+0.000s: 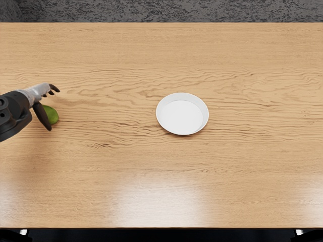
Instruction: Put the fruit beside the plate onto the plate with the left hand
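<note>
A green fruit [51, 114] lies on the wooden table near its left edge, partly hidden by my left hand [45, 104]. That hand hovers right at the fruit, fingers spread, with the thumb reaching down along the fruit's near side and the other fingers pointing to the far right. I cannot see a closed grasp. The white plate [182, 114] sits empty near the table's middle, far to the right of the fruit. My right arm does not show.
The wooden table [161, 166] spans the whole view, with a dark floor strip beyond its far edge. Nothing else stands on it.
</note>
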{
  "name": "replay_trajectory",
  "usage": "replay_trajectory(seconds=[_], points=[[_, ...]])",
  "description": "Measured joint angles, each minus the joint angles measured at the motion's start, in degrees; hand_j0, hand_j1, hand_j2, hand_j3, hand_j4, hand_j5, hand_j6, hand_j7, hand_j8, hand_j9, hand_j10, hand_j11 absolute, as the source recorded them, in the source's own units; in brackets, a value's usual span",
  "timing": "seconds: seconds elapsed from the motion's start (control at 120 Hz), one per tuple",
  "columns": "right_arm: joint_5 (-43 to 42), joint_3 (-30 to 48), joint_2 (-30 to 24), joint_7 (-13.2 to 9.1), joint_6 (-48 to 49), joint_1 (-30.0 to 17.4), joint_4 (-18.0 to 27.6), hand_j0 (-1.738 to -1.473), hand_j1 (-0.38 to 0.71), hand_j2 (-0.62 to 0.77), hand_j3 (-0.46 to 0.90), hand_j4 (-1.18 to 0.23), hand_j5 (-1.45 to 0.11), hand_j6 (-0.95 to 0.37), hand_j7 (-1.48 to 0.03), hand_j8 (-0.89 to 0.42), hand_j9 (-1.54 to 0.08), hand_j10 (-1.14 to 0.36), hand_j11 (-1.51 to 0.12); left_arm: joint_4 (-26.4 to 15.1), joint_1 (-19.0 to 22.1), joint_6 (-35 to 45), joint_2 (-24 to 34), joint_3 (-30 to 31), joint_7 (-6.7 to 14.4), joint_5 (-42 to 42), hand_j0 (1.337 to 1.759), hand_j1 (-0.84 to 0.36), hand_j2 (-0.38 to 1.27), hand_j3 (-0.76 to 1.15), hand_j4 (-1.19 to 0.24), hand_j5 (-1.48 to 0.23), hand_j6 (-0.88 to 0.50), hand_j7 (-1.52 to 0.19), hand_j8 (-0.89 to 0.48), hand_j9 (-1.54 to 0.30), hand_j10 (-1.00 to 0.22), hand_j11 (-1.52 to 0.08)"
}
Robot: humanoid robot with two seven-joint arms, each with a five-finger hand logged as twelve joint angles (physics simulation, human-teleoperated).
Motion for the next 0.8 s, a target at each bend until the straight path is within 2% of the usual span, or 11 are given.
replay_trajectory(seconds=[0.8], points=[[0.0, -0.08, 0.0, 0.0, 0.01, 0.04, 0.01, -1.658, -0.35, 0.0, 0.0, 0.0, 0.0, 0.0, 0.0, 0.0, 0.0, 0.0, 0.0, 0.25, 0.53, 0.14, -0.44, 0.5, 0.0, 0.09, 1.658, -0.03, 0.07, 0.0, -0.32, -0.41, -0.32, -0.41, -0.32, -0.41, -0.32, -0.41]])
